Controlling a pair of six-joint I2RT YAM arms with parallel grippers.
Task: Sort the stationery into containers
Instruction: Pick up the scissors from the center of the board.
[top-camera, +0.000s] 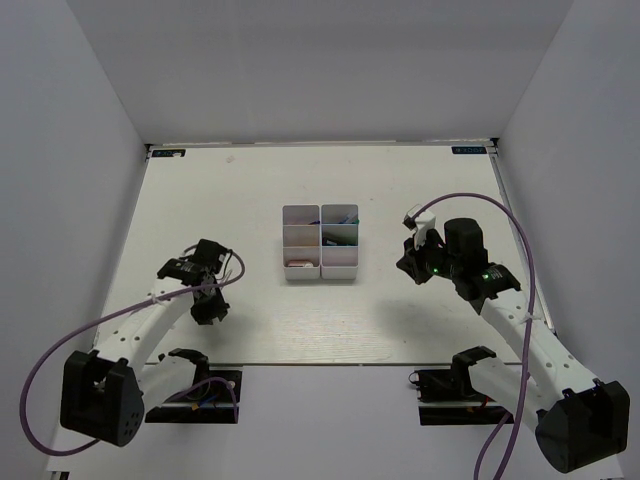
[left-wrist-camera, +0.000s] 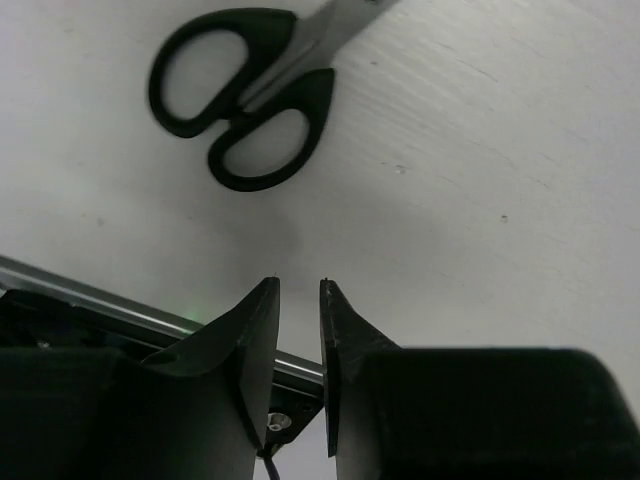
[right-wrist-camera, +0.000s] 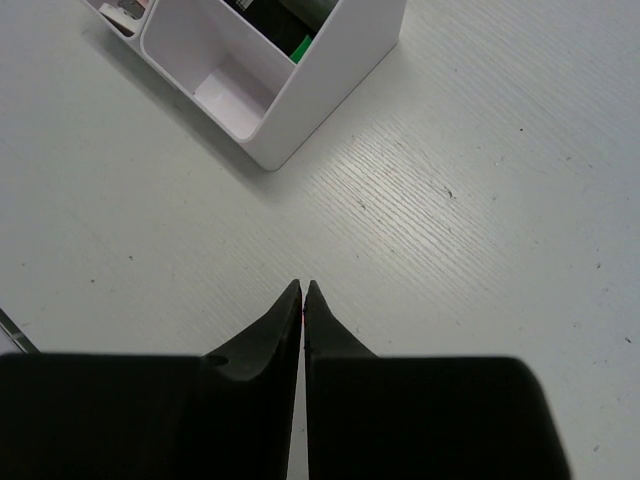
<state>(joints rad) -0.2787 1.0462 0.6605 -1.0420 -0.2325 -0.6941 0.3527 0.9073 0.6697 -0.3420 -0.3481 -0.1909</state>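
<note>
Sitting mid-table: six-bin block (top-camera: 320, 242), stationery (right-wrist-camera: 300, 47) inside

Hovering just right of it, R gripper (right-wrist-camera: 303, 287), fingers pressed together, empty. Over left, L gripper (left-wrist-camera: 300, 290), fingers a slit apart, gripping nothing, black scissors (left-wrist-camera: 245, 100) just beyond on table (top-camera: 250, 330).

On the left, stretches the left arm (top-camera: 140, 325) from its base at the near edge of the bench (top-camera: 300, 330) up and inward, wrist bent, with the left tool (left-wrist-camera: 298, 285) low over the near-left part, fingers (left-wrist-camera: 255, 330) parted by a narrow gap and empty. On the right, slants the right arm (top-camera: 520, 325) from the near-right corner toward the middle, wrist turned inward, with the right tool (right-wrist-camera: 302, 285) tilted down at the bench, fingertips all but touching and empty.
</note>
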